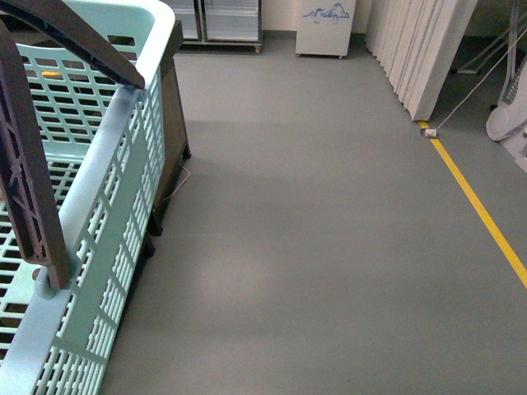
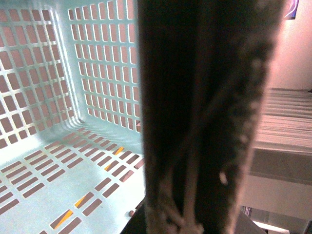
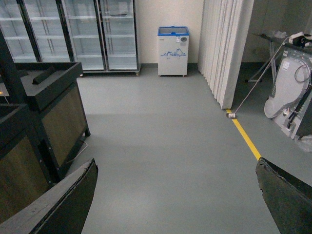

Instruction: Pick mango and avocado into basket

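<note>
basket (image 1: 123, 239): light teal plastic, slotted walls and floor, upright at far left | handle (image 1: 33, 206): brown, raised above rim | left wrist view: blurred dark bar close up, probably the same handle (image 2: 204, 122)

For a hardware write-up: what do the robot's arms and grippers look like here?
Only the right gripper shows: two flat, matte black fingers with a paler grey edge, no cables or markings visible. The front view shows no arm, and a blurred dark brown bar fills the left wrist view, so the left gripper cannot be made out.
</note>
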`<state>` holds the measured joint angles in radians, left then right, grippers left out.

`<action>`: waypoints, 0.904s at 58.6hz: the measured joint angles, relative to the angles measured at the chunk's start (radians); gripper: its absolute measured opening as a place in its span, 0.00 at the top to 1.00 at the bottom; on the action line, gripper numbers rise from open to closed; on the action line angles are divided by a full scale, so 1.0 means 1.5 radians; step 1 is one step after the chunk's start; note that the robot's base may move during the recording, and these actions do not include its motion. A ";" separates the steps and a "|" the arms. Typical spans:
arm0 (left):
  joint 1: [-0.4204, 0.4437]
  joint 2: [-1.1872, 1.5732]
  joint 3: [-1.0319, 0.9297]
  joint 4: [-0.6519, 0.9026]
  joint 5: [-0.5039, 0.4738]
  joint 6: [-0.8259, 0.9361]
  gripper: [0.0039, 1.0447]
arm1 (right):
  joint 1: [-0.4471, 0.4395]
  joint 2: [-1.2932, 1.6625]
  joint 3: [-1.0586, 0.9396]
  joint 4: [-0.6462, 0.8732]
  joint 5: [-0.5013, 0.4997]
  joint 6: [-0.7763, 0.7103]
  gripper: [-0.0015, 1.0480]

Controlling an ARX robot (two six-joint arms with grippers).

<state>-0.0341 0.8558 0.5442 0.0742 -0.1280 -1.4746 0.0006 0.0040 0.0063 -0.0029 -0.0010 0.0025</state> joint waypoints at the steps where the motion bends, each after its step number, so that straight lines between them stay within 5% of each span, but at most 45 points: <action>1: 0.000 0.000 0.000 0.000 0.000 0.000 0.95 | 0.000 0.000 0.000 0.000 0.000 0.000 0.07; 53: 0.000 0.000 0.000 0.000 0.000 0.000 0.95 | 0.000 0.000 0.000 0.000 0.000 0.000 0.07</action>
<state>-0.0341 0.8558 0.5442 0.0742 -0.1280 -1.4746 0.0006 0.0040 0.0063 -0.0029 -0.0010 0.0025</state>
